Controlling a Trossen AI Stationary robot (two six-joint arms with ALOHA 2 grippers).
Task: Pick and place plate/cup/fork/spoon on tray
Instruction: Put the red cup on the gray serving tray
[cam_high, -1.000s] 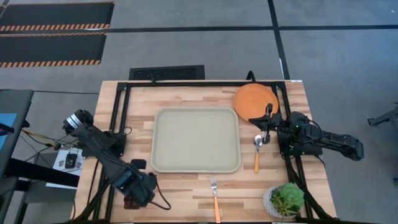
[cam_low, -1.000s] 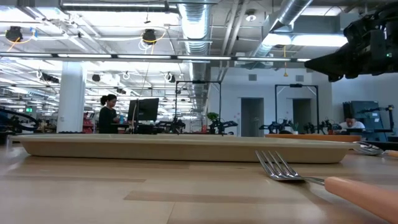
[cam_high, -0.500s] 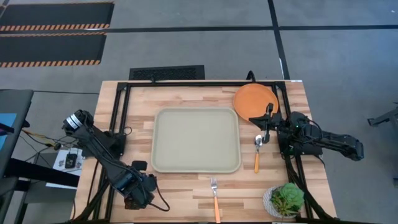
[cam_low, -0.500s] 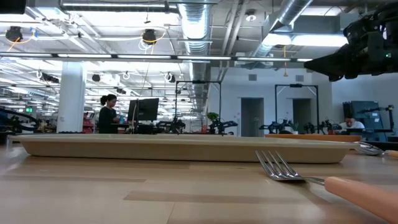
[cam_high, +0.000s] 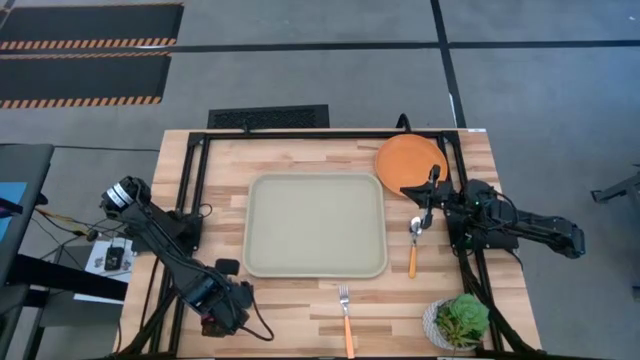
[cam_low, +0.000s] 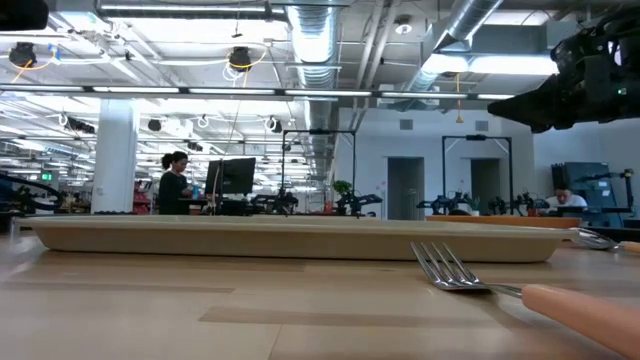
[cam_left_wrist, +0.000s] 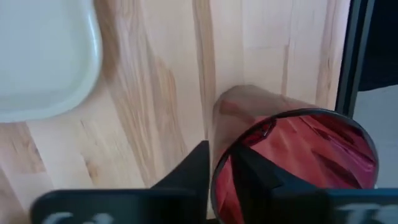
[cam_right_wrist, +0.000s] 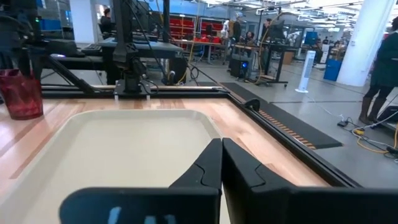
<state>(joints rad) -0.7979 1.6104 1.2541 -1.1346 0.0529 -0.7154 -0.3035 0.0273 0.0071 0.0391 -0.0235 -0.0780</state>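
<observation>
The dark-red cup (cam_left_wrist: 298, 155) stands near the table's near left corner (cam_high: 208, 325), and my left gripper (cam_left_wrist: 221, 162) is shut on it. It also shows upright in the right wrist view (cam_right_wrist: 22, 93). The pale tray (cam_high: 315, 225) lies bare in the middle. The orange plate (cam_high: 410, 160) lies at the far right. The spoon (cam_high: 413, 245) lies right of the tray, and the fork (cam_high: 346, 315) lies near the front edge. My right gripper (cam_high: 428, 200) is shut and empty, hovering between plate and spoon. My left gripper holds the cup by its wall at the rim (cam_left_wrist: 215, 180), one finger (cam_left_wrist: 255, 177) inside the cup and one (cam_left_wrist: 189, 177) outside. The fingers come from above, pointing nearly straight down. The cup is upright; whether its base is on the table, I cannot tell.
A white pot with a green plant (cam_high: 460, 320) stands at the near right corner. A black frame (cam_high: 195, 190) runs along the table's left, far and right sides. The wood around the tray lies open. People stand far off in the room (cam_low: 172, 180).
My left arm has shifted a little at the cup, and a dark part of it has come into the low view's upper left corner. My right gripper has kept still.
</observation>
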